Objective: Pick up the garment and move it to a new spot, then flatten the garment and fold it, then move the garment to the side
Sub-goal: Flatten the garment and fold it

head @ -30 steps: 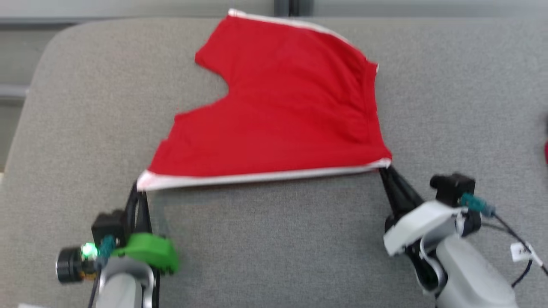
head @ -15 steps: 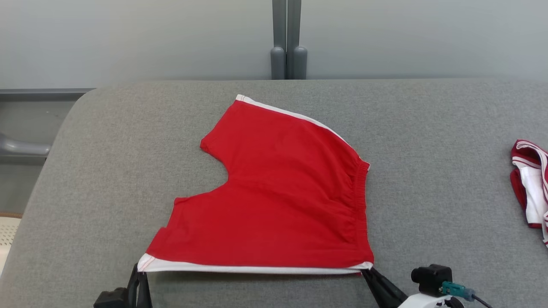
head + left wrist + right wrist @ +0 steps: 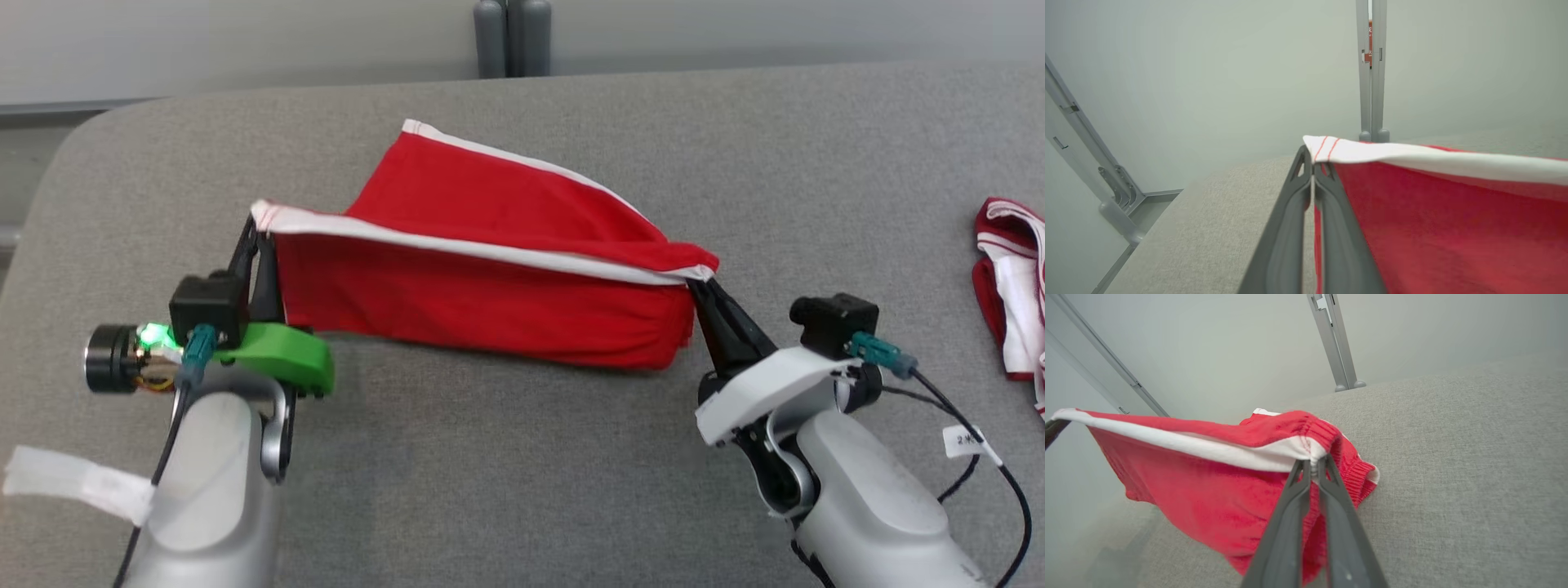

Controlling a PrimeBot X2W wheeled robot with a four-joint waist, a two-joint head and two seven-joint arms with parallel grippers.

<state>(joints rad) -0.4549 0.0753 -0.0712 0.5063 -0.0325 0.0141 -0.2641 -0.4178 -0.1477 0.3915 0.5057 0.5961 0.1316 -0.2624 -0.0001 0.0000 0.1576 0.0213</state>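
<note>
The red cotton shorts with white side stripes (image 3: 490, 302) sit near the middle of the grey fabric-covered table (image 3: 490, 490). Their near white-striped edge is raised and stretched taut, and the far leg lies on the cloth. The left pincer (image 3: 260, 224) is clamped tight on the stripe's hem-end corner. The right pincer (image 3: 700, 284) is pinched closed on the corner at the elastic waistband. A crumpled red-and-white garment (image 3: 1008, 302) lies at the table's right edge, well apart. Two grey upright posts (image 3: 510, 37) stand just behind the far edge.
</note>
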